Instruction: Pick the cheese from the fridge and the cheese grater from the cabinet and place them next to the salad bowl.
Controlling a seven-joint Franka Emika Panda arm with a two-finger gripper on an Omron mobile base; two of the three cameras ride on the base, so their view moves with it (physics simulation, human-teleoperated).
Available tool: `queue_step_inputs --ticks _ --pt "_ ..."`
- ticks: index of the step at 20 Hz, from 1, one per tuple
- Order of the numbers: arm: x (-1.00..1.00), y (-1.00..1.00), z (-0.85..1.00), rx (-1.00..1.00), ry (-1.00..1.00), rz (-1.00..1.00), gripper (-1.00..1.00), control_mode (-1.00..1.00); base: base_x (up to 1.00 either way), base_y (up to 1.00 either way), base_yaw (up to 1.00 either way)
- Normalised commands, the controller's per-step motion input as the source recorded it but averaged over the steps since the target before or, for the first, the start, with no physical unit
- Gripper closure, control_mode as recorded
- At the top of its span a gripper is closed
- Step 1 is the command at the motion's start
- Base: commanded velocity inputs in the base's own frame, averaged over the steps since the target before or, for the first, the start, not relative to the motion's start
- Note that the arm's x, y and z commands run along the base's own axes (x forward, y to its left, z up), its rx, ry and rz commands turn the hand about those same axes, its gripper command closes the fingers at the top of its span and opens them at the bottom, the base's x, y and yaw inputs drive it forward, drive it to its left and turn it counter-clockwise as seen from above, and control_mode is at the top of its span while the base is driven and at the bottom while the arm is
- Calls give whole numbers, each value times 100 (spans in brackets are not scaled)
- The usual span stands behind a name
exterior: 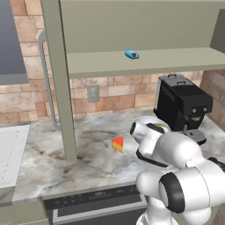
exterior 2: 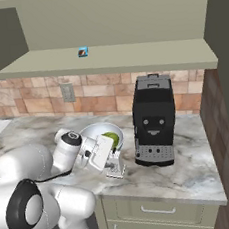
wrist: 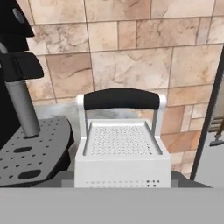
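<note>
Left base view shows the big olive-beige wall cabinet (exterior: 132,26) standing open. On its plain flat shelf lies one small blue object (exterior: 131,54), and nothing else sits there. A long grey bar handle (exterior: 47,83) runs down the cabinet door on the left. Below it is the speckled grey stone counter (exterior: 52,154), smooth and shiny, with a wall of tan and brown bricks (exterior: 114,94) behind. The small yellow-orange cheese wedge with a red-orange side (exterior: 117,144) sits on the counter, near the white arm. A boxy black coffee machine (exterior: 181,103) stands at the right.

Right base view shows the round, glossy, pale bluish-white salad bowl (exterior 2: 96,132) on the counter, partly hidden behind the arm. Inside it is a green leafy lump of salad (exterior 2: 112,137). The bowl stands just left of the coffee machine. The white gripper (exterior 2: 112,163) points sideways above the counter, in front of the bowl. Under it is the small silver-grey metal cheese grater (exterior 2: 115,167), standing upright on the stone in front of the bowl and left of the coffee machine.

Hand view shows the grater up close. It has a box shape with lots of tiny holes and a curved dark top handle. The gripper's fingers are partly apart around the grater, holding it.
</note>
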Motion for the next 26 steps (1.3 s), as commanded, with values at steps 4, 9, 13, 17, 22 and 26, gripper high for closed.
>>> queue_step_inputs --ticks 4,9,13,17,22,26 --pt "0 0 -9 0 -5 0 -100 -100 0 0 0" --pt "0 0 -5 0 -2 0 -100 -100 0 0 0" --pt "0 0 -7 0 -1 0 -100 -100 0 0 0" --pt "0 0 -8 0 0 0 -100 -100 0 0 0" --pt "0 1 -3 0 -1 0 -100 -100 0 0 0" --pt "0 11 0 0 -5 0 -100 -100 0 0 0"
